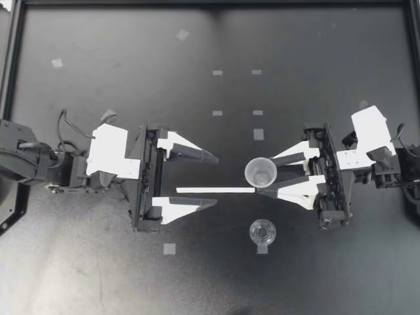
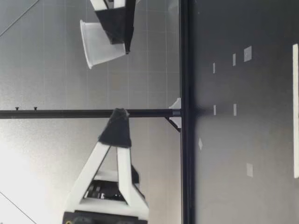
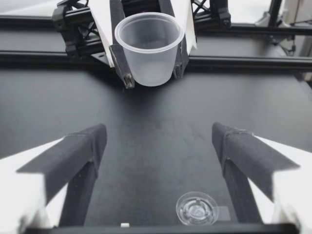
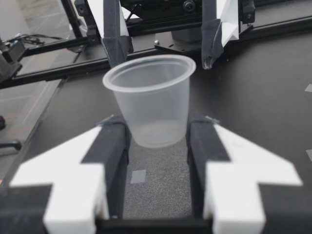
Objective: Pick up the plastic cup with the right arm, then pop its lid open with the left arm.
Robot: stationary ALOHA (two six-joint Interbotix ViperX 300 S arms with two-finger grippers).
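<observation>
My right gripper (image 1: 264,177) is shut on a translucent plastic cup (image 1: 260,172), which it holds upright and raised well above the table. The low view shows the cup (image 2: 100,44) high up in my right gripper (image 2: 122,39). In the right wrist view the cup (image 4: 150,95) sits between the black pads (image 4: 114,146). My left gripper (image 1: 216,180) faces it, open and empty, a short way from the cup. In the left wrist view the cup (image 3: 148,46) hangs ahead of its spread fingers (image 3: 73,151). A small clear lid (image 1: 262,231) lies on the table nearby.
A thin white strip (image 1: 215,190) lies on the black table between the two grippers. Small grey tape squares (image 1: 169,249) dot the surface. A black frame rail (image 1: 13,59) borders the table. The clear lid (image 3: 197,208) sits beyond my left gripper's fingers.
</observation>
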